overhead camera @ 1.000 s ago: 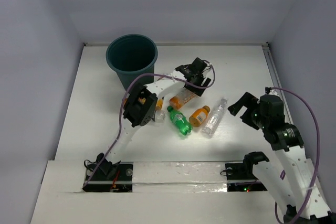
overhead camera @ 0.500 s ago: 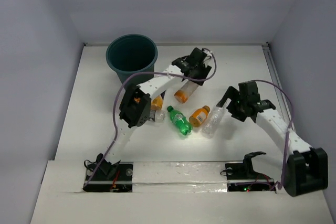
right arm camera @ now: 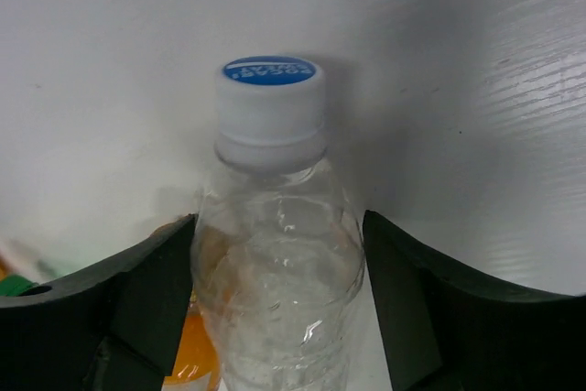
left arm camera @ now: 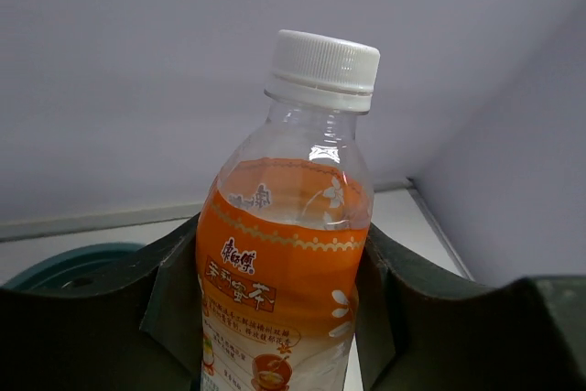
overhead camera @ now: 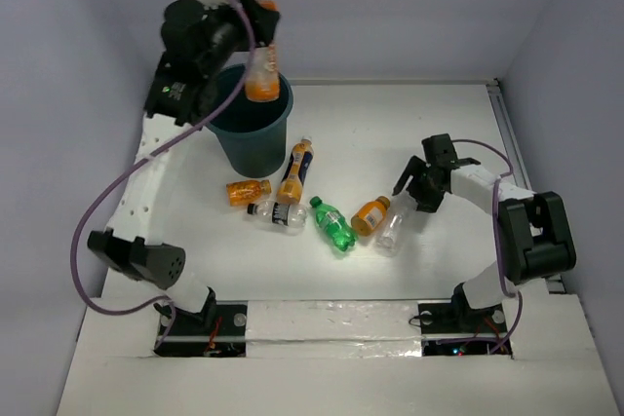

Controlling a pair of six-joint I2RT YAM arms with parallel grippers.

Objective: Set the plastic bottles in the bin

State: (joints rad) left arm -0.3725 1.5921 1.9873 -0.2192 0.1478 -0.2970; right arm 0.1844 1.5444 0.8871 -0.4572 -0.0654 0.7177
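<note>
Orange tea bottle (left arm camera: 279, 272): clamped in the left tool (left arm camera: 279, 318), roughly upright with its white cap uppermost; the body is clear above the orange label.
Position over the bin (overhead camera: 255, 148): in the top view the bottle's base shows over the bin's open mouth, directly beneath the left tool.
Left tool: raised well above the surface (overhead camera: 409, 124), with one finger pressed on each side of the label.
Bin: stands upright on the surface, below the left tool; in the left wrist view a strip of its teal rim shows past one finger.
Clear bottle (right arm camera: 279, 272): lies on the surface between the fingers of the right tool (right arm camera: 279, 226); its white cap with a blue top points out beyond the fingertips.
Right tool: low at the surface, with a finger right against each wall of the clear bottle; I cannot tell whether they squeeze it or only flank it.
Short orange bottle (overhead camera: 370, 215): lies just beside the clear bottle, on the right tool's bin-facing side.
Green bottle (overhead camera: 333, 225): next outward from the right tool, lying near the short orange one.
Dark-labelled bottle (overhead camera: 276, 212), tall orange bottle (overhead camera: 295, 170), small orange bottle (overhead camera: 249, 191): lie grouped close together on the surface, well apart from the right tool and near the bin's base.
</note>
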